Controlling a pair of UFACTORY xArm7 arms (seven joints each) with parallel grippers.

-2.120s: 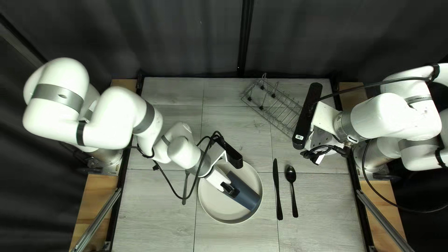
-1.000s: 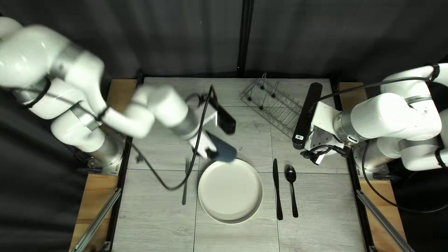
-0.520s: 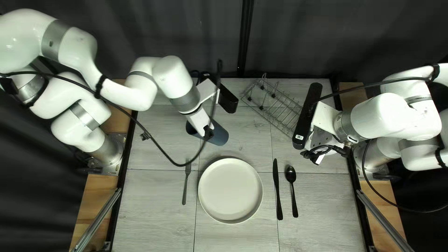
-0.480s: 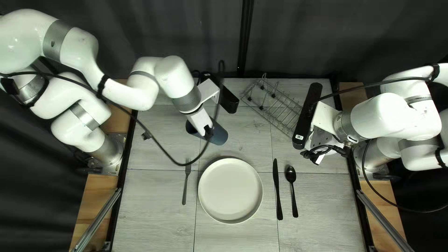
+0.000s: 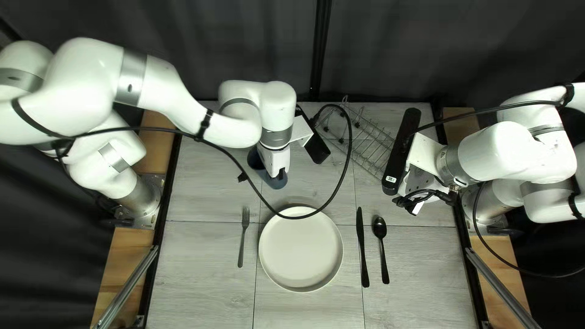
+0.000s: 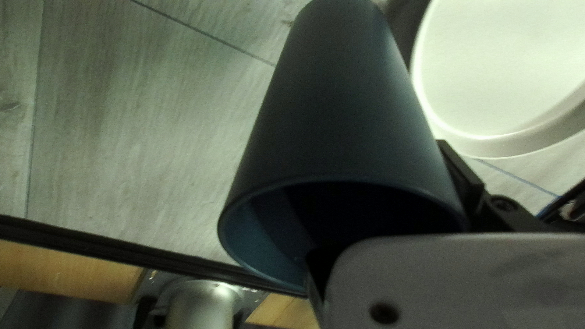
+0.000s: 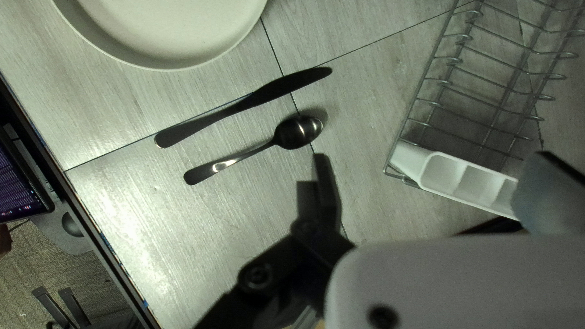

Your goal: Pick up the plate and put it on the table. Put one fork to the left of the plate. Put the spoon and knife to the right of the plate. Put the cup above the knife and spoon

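Note:
My left gripper (image 5: 281,173) is beyond the plate (image 5: 300,250), shut on the dark blue cup (image 5: 277,183). In the left wrist view the cup (image 6: 341,122) fills the space between the fingers of my left gripper (image 6: 390,225), its open mouth facing the camera. The fork (image 5: 242,244) lies left of the plate. To its right lie the black knife (image 5: 362,250) and spoon (image 5: 384,250). My right gripper (image 5: 416,208), mostly hidden by its mount, is over the table's right part. In the right wrist view, my right gripper (image 7: 436,189) stands open near the spoon (image 7: 297,133), holding nothing.
A wire rack (image 5: 365,143) stands near the far edge, between both arms; a white divided holder (image 7: 466,178) is attached to it in the right wrist view. My left arm's black cable (image 5: 332,198) loops over the plate's far rim.
My left arm has carried the cup from over the plate toward the table's far side, then turned it so it appears more foreshortened. The right arm, plate and cutlery have stayed still.

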